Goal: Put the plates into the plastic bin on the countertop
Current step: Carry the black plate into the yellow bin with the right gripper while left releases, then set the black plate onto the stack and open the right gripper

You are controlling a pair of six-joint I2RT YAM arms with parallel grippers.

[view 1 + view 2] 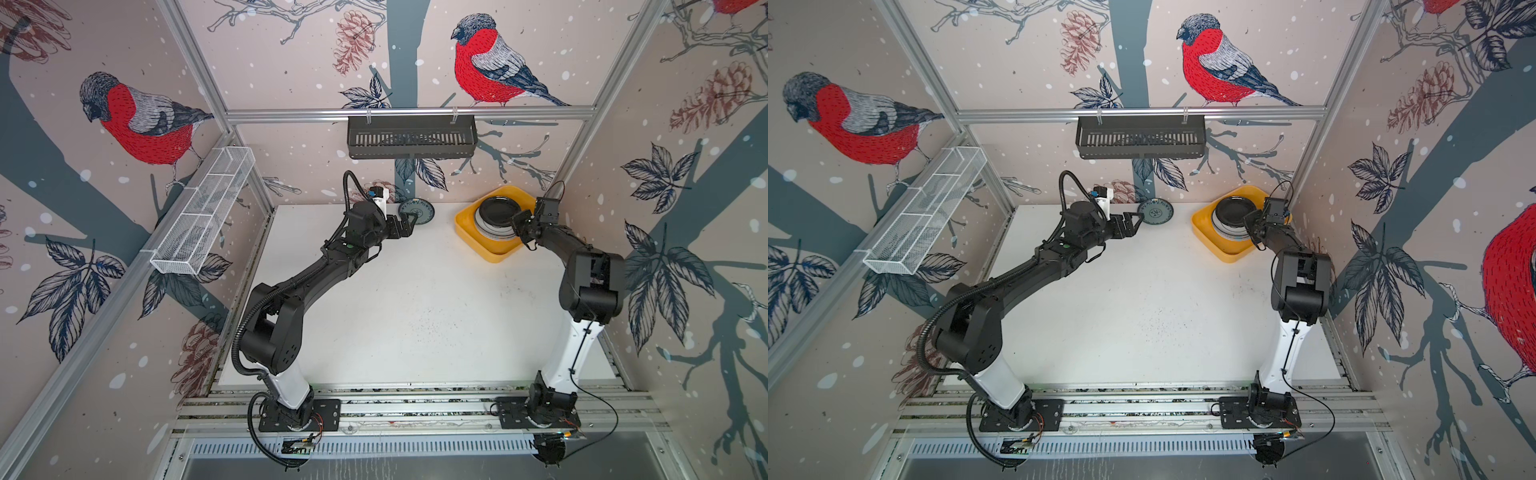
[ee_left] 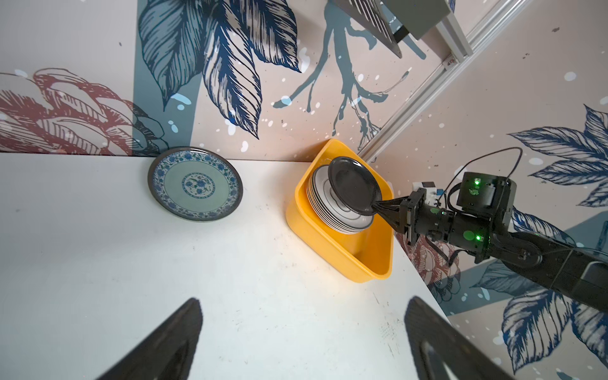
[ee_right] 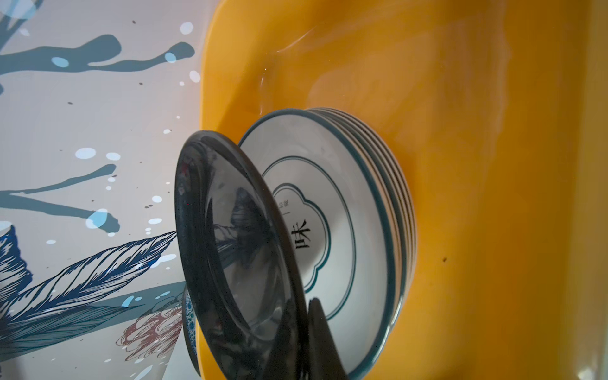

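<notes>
Where the white countertop (image 1: 415, 311) met the back wall, the plastic bin (image 1: 465, 232) held a stack of plates (image 1: 492, 235). Over it tilted the black plate (image 2: 353, 184), its rim pinched by the right gripper (image 2: 381, 208). The teal plate (image 1: 419, 211) lay flat outside the bin, near the left gripper (image 1: 409, 222), whose jaws were spread wide. It looked stiff, glossy and breakable; I'd take it by the rim.

The white countertop (image 1: 415, 311) carries a teal patterned plate (image 1: 422, 207) and a yellow bin (image 1: 496, 254).

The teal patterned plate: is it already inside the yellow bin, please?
No, the teal patterned plate lies on the countertop, apart from the yellow bin.
</notes>
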